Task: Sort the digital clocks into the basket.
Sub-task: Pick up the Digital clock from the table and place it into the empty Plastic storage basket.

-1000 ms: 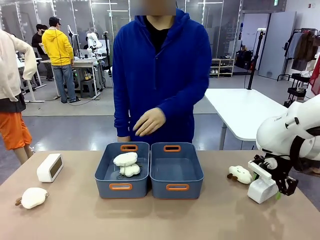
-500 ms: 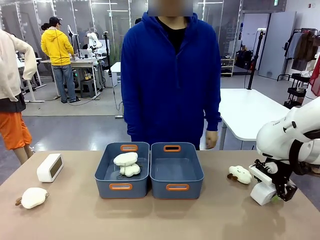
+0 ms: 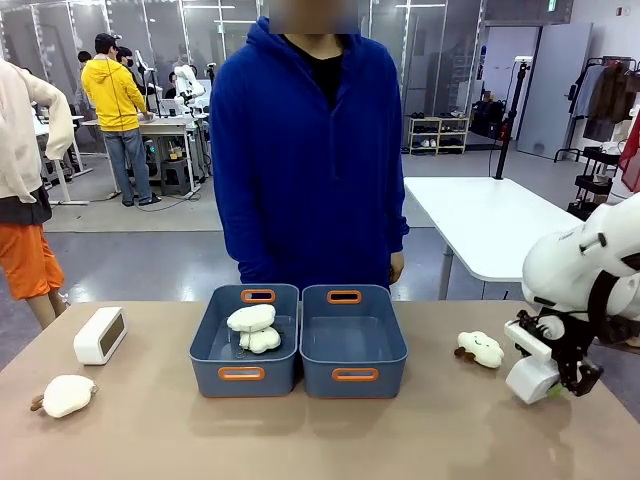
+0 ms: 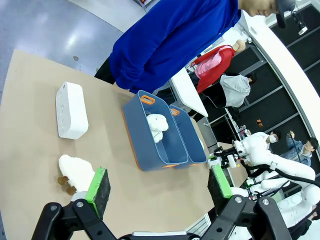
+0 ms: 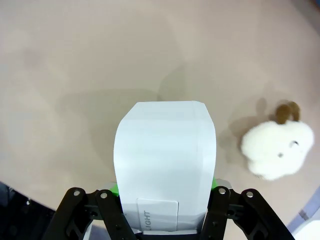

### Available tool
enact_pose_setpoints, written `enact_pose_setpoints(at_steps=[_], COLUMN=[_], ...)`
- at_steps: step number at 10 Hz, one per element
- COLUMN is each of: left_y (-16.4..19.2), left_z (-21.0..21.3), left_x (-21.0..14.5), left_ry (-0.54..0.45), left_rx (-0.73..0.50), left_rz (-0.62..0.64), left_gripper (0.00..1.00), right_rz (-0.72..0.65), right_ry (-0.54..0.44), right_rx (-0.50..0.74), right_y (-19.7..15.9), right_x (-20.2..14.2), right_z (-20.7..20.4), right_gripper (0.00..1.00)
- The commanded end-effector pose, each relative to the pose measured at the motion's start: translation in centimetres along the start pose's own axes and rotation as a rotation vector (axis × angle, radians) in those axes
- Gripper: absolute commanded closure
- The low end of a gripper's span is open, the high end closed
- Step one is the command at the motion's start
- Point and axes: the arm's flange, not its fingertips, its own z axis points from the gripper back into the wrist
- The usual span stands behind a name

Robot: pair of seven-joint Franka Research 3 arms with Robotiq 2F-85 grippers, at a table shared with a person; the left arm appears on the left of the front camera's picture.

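Gripping a white, rounded-rectangle plastic digital clock, the right jaws were closed on two opposite sides of it at about four o'clock on the tan bench. The box seemed just clear of the surface, though I could not be sure. A cream fluffy plush toy lay near it at three o'clock.

The left jaws stood wide open and held nothing, their green pads hanging above the nine o'clock side. There the second clock, white with a greyish display face, sat on the bench, with another plush toy near it at eight o'clock.

Two blue-grey rectangular plastic bins with orange-rimmed slots stood side by side, touching, at the middle towards twelve o'clock. The left bin held two plush toys. The right bin held nothing I could see, so I judged it the basket for the clocks. A person in a blue hooded top stood at twelve o'clock.

The clock looked a stiff, hollow shell, probably light, of smooth, slippery plastic with rounded corners that pads could slide off. The best hold seemed across the flat sides at mid-length, as the right jaws had it, keeping off the display face, which might scratch. The second clock would likely want the same grip.
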Motion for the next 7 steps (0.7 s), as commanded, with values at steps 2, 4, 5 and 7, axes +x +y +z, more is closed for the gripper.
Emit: enact_pose_setpoints(at_steps=[2, 4, 5, 7], left_y=[-0.1, -0.1, -0.1, -0.1], left_z=[0.0, 0.0, 0.0, 0.0], left_x=[0.1, 0.1, 0.1, 0.1], left_ry=[-0.013, -0.013, -0.013, -0.013], left_rx=[-0.017, -0.017, -0.017, -0.017], left_rz=[-0.001, -0.001, -0.001, -0.001], left_gripper=[0.00, 0.00, 0.00, 0.00], right_rz=[-0.080, -0.150, -0.182, -0.229], right_ry=[-0.028, -0.016, -0.007, 0.005], right_rx=[-0.092, -0.096, -0.100, -0.100], right_y=[0.9, -1.7, -3.7, -8.2], right_x=[4.5, 9.1, 11.9, 17.7], right_z=[9.6, 12.1, 12.2, 11.6], right_gripper=[1.00, 1.00, 1.00, 1.00])
